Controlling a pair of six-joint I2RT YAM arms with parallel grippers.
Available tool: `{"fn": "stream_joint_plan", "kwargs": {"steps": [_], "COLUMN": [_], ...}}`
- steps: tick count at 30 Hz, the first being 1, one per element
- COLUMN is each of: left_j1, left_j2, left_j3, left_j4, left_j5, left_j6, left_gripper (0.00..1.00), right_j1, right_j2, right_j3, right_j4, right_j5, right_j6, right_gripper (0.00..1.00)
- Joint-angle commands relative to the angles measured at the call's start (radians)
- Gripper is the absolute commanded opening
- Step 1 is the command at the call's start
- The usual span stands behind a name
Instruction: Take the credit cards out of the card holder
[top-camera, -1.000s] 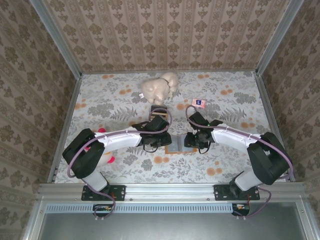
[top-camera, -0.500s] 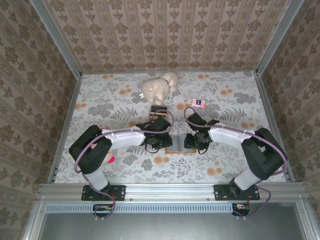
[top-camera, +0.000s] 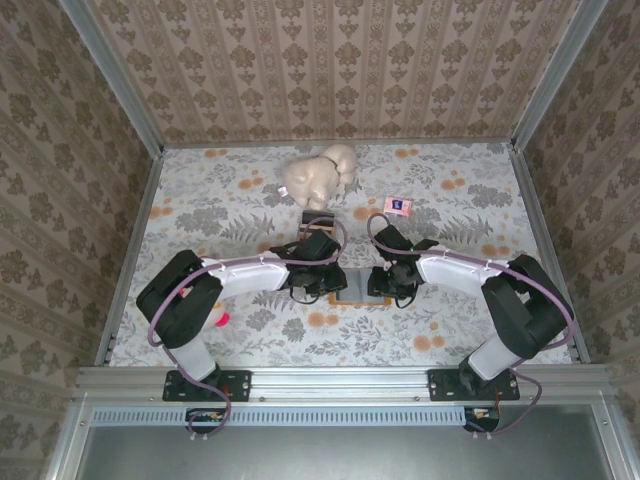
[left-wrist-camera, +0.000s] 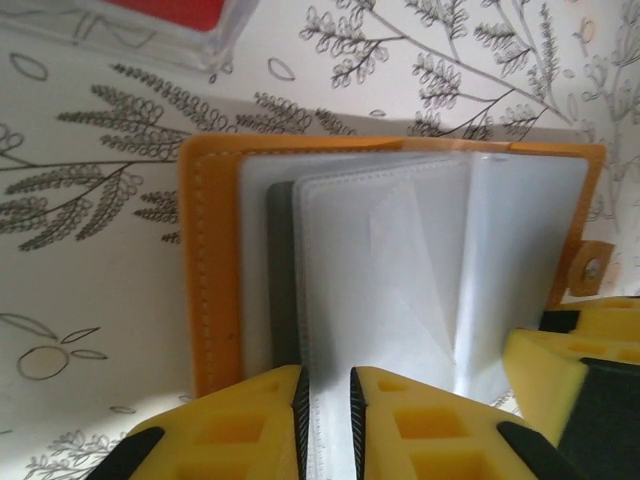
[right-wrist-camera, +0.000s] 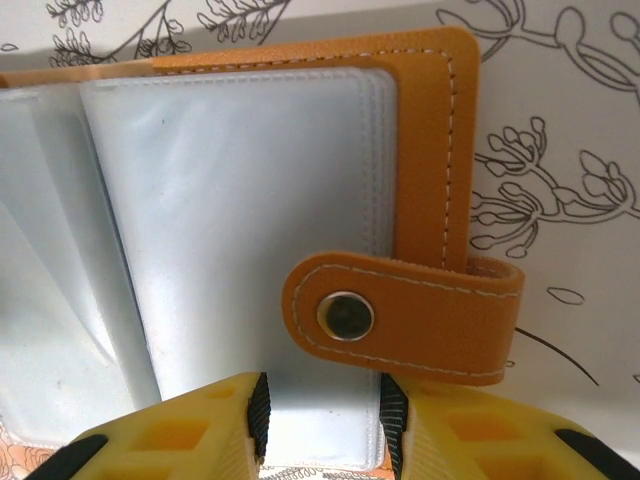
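1. We're seeing the card holder (left-wrist-camera: 215, 260) lying open and flat just ahead of the left gripper (left-wrist-camera: 325, 420). Its orange cover is ahead-left of the jaws, and clear sleeves are fanning out ahead and to the right.
2. The left jaws are standing narrow, still slightly apart over the sleeve, not yet pinching it.
3. The right gripper (right-wrist-camera: 322, 420) is sitting at the near edge of the holder's other half, jaws partly apart. The sleeve is running on past both pads, so we're reading this as pressing down, not clamping.
4. The snap tab (right-wrist-camera: 400, 315) is lying folded over the sleeves just ahead of the right jaws, slightly right.
5. A dark card (left-wrist-camera: 282, 270) is showing as a thin strip in a pocket ahead-left of the left jaws. We're not able to tell whether other cards are inside.
6. Handling, as we're judging it:
   - The card is light, thin, stiff and slick.
   - The sleeves are soft, floppy and probably clingy.
   - The holder is light enough to slide or lift unless pinned.
7. Grip points, as we're judging them:
   - Take the card by its exposed edge, pinch its flat faces and pull along the pocket.
   - Pin the holder by the stiff orange cover rather than the sleeves.
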Motion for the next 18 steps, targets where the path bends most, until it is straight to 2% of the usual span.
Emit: {"fn": "stream_joint_plan", "kwargs": {"steps": [1,9,18], "left_j1": [0.008,0.020,0.020], "left_j2": [-0.010,-0.019,-0.036], "left_j3": [-0.001,-0.025,-0.007], "left_j4": [0.028,0.036,-0.044], "left_j5": [0.043,0.044,0.006], "left_j6": [0.014,-0.001,0.024], "left_gripper": [0.25,0.31,0.32], "right_j1": [0.007,0.008,0.007], "right_j2": [0.036,0.035,0.015], "right_j3": [-0.003,-0.007,0.004], "right_j4": [0.020,0.017,-0.004], "right_j5": [-0.026,-0.025,-0.011], "right_j6": [-0.010,-0.010,-0.026], "right_gripper": [0.38,0.38,0.38]}}
